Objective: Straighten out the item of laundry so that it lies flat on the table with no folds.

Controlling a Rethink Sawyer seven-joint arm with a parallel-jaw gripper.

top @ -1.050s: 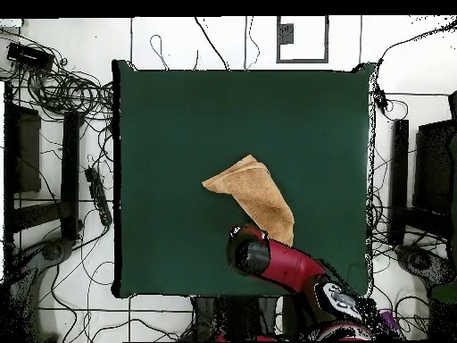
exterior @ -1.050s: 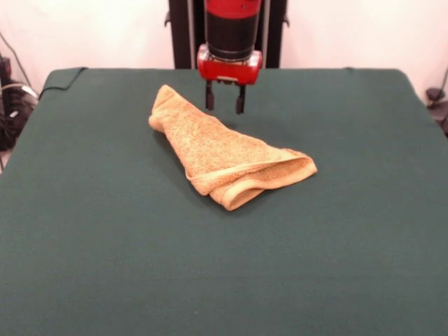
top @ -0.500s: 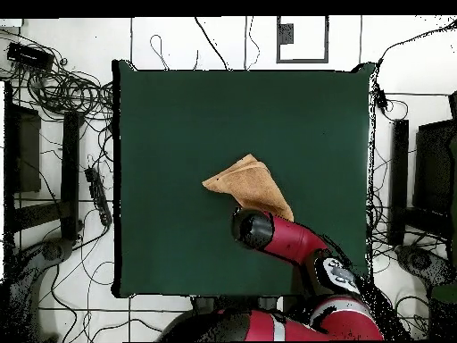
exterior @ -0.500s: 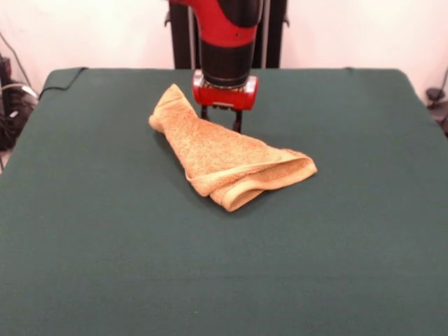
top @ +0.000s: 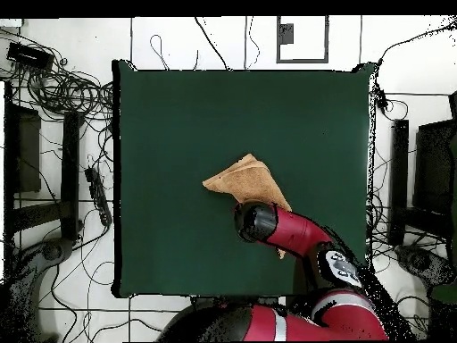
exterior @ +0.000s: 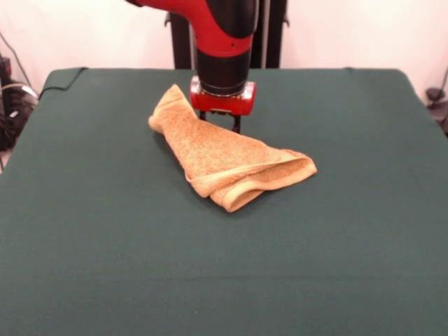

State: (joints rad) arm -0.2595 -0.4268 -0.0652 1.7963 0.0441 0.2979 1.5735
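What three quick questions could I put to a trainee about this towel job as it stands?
1. True or false: the towel lies flat with no folds.
2. Where is the tool? A) at the towel's far edge, B) over bare table at the near edge, C) out of view.
3. Fill in: in the overhead view the arm covers part of the ____.

Key:
1. False. It is bunched into a rough triangle, with a doubled layer at its near right corner.
2. A. The tool is low, at the towel's far edge in the front view.
3. Towel; only its upper part shows beyond the arm.
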